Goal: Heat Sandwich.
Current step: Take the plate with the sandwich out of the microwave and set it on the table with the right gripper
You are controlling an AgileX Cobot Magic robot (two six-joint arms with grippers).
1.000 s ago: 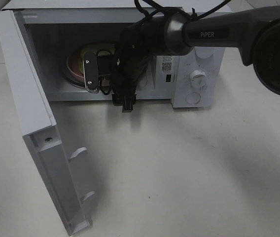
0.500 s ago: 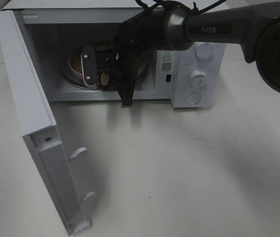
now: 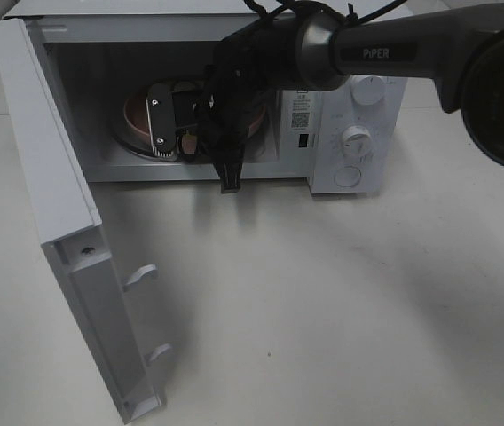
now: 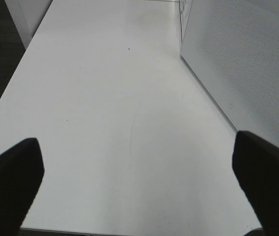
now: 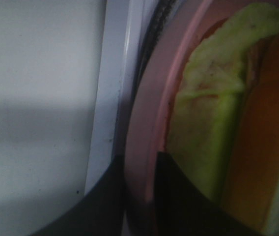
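Right arm (image 3: 385, 53) in the open microwave (image 3: 358, 169), left one parked off to the side

High cam: microwave along the top of the frame, door (image 3: 57, 177) swung out down the left, pink plate (image 3: 137, 115) in the cavity, upper left of centre. Left wrist cam: left gripper (image 4: 137, 147) jaws spread wide over the white table (image 4: 105, 98). Right wrist cam: right gripper (image 5: 140, 196) jaws pinching the pink plate's rim at bottom centre, sandwich (image 5: 208, 132) lying on that plate, right side of frame.
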